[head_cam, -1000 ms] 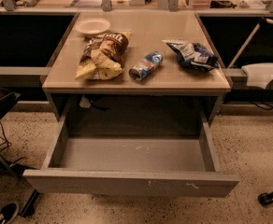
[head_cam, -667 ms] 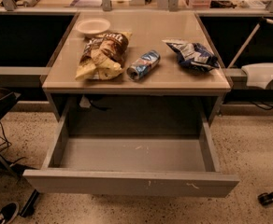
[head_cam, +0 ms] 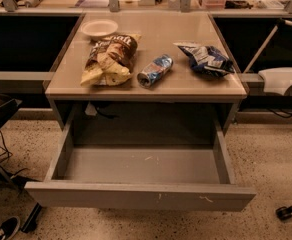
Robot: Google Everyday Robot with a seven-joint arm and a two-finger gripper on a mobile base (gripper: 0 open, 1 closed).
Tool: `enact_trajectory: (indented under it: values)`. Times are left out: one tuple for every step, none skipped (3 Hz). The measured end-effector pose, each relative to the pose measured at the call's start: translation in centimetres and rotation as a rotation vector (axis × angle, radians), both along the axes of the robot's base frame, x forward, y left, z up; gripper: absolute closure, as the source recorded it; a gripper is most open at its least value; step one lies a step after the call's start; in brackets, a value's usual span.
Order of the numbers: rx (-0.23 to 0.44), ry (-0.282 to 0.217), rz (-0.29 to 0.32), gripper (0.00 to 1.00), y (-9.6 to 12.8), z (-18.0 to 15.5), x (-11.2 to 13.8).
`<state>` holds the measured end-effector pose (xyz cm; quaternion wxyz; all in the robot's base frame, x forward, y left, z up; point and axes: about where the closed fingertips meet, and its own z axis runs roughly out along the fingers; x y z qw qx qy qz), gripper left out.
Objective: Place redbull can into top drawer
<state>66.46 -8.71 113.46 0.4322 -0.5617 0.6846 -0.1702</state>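
The redbull can (head_cam: 155, 70) lies on its side on the beige tabletop (head_cam: 186, 86), near the front edge, its silver top pointing towards me and to the left. It is blue and silver. Below the table the top drawer (head_cam: 141, 196) is pulled fully out, and its grey inside (head_cam: 141, 165) holds nothing. Its flat front panel has small white scuffs. A finger of the gripper is in view at the top edge of the camera view, and no arm shows.
A brown and yellow chip bag (head_cam: 108, 59) lies left of the can, a blue-and-white foil chip bag (head_cam: 206, 59) right of it. A small white bowl (head_cam: 99, 28) stands at the back left. A white chair arm (head_cam: 282, 79) is at the right, a shoe (head_cam: 1, 229) on the floor at the lower left.
None on the table: the can, the bags and the drawer lie as before.
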Motion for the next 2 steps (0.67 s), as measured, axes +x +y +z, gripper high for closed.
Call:
enact_trajectory:
  values:
    - [0.084, 0.072, 0.045, 0.0, 1.3, -4.3, 2.5]
    - [0.205, 0.164, 0.086, 0.0, 3.2, -9.4, 5.8]
